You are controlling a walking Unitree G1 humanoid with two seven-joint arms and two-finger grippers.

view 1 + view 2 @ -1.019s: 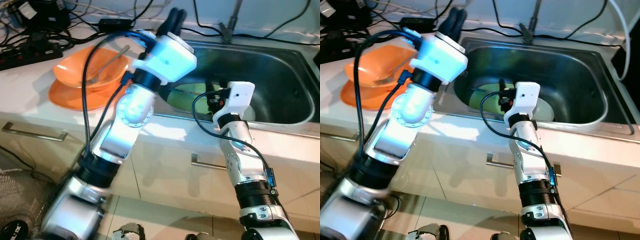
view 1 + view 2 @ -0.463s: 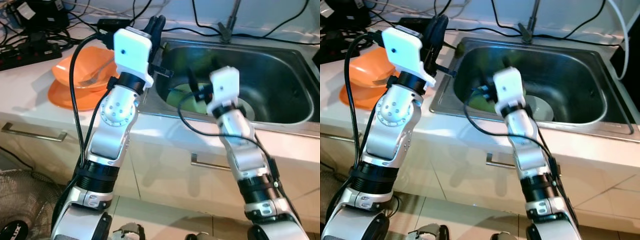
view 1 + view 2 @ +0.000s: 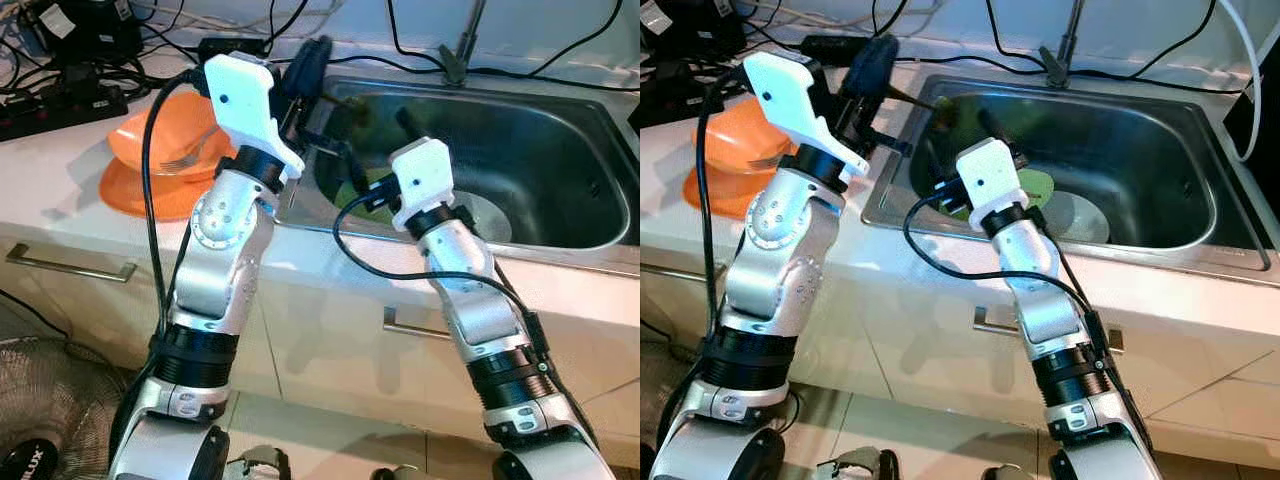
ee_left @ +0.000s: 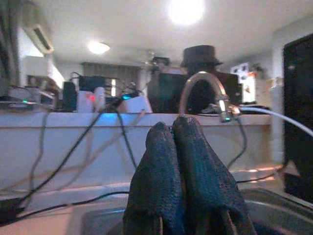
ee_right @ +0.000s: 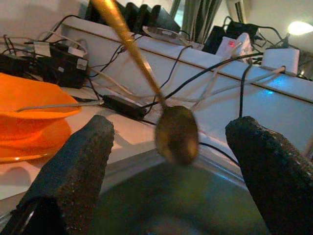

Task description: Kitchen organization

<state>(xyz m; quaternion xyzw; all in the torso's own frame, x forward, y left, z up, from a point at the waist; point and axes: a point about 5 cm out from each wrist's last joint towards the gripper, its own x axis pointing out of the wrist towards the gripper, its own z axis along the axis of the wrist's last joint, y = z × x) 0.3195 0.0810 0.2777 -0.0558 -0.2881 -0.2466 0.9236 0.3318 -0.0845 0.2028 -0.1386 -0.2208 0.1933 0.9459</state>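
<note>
Swung away from the sink since a second ago, the left gripper (image 4: 182, 161), fingers pressed together, dangles a spoon (image 5: 175, 132) between the right gripper (image 5: 168, 161)'s wide-spread fingers; thin, slippery metal, best pinched at its handle.

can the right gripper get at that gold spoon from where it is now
Probably yes. In the right wrist view the spoon hangs in the gap between the right gripper's two spread fingers, with nothing between them. It sits over the sink's left part. How far ahead the spoon lies is unclear.

Two silver jointed arms, white wrist housings, black cables, textured black fingers (image 5: 73, 161).
</note>
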